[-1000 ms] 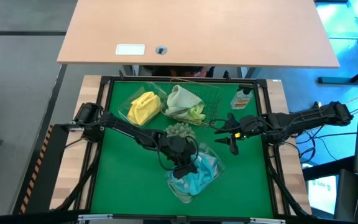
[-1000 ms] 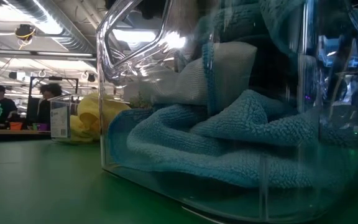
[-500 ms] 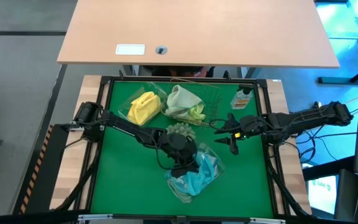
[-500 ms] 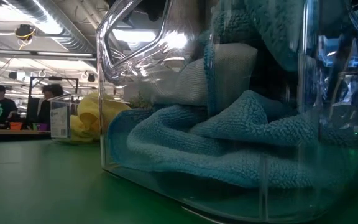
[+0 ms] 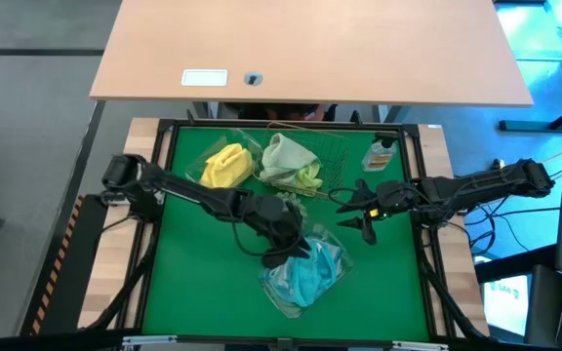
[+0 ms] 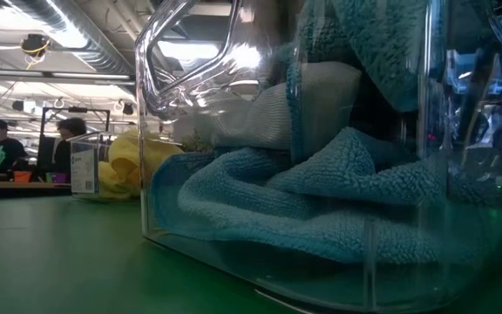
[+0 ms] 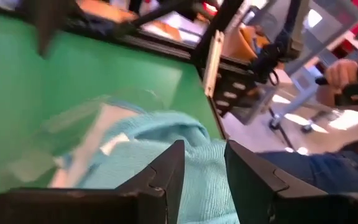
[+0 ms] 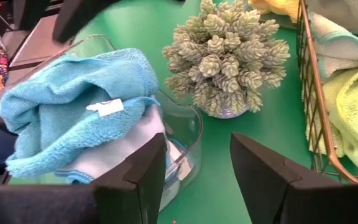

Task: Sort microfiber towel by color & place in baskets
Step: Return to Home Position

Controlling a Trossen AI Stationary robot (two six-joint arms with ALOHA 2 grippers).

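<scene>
A clear tub [image 5: 305, 278] near the table's middle holds light blue towels [image 5: 308, 273], which fill the low view [image 6: 321, 201]. My left gripper [image 5: 283, 232] hovers open over the tub's far-left rim; its wrist view shows the blue towel [image 7: 160, 143] past the fingers. A second clear tub holds the yellow towel [image 5: 224, 166]. The wire-mesh basket [image 5: 332, 156] holds pale sage and lime green towels [image 5: 291, 161]. My right gripper [image 5: 359, 210] waits open to the right and sees the blue towels [image 8: 79, 106].
A spiky grey-green ball [image 5: 281, 203] stands between the baskets and the blue tub, close to my left gripper. A small bottle [image 5: 379, 154] is by the far right corner. Bare green mat lies to the near left and near right. People show in the room beyond.
My left gripper has risen a little over the blue tub, and its wrist has turned. In the low view a blue towel fold has settled lower into the top of the tub.
</scene>
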